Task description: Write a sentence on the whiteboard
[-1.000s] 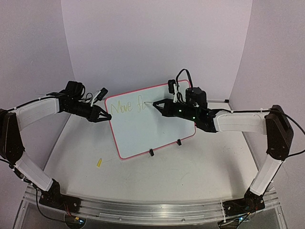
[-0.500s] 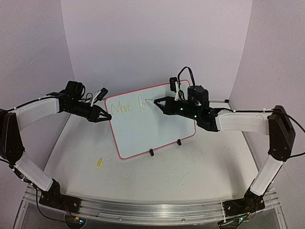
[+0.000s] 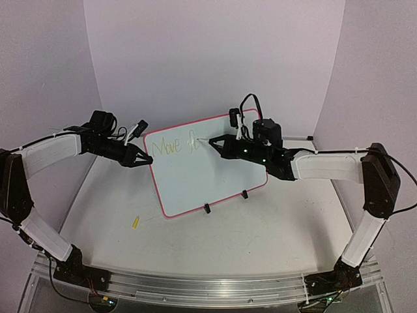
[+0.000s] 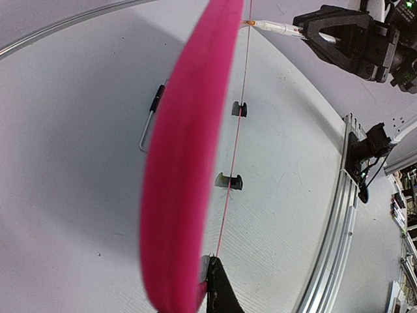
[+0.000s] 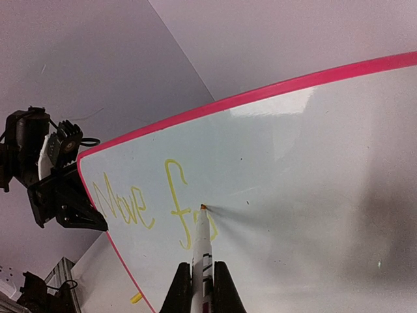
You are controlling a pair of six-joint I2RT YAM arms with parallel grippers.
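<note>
Right hand (image 3: 214, 141) nudged along one whiteboard (image 3: 202, 176); one marker (image 5: 203, 241), two feet (image 3: 206, 208).

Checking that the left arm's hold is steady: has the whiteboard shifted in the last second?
No. In the top view the whiteboard stands where it did, its lower corner equally far from the small yellow piece lying on the table.

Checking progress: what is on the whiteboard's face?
On the whiteboard: yellow-green handwriting, "Move f" and a started letter, the marker tip there. The marker covers part of that stroke.
</note>
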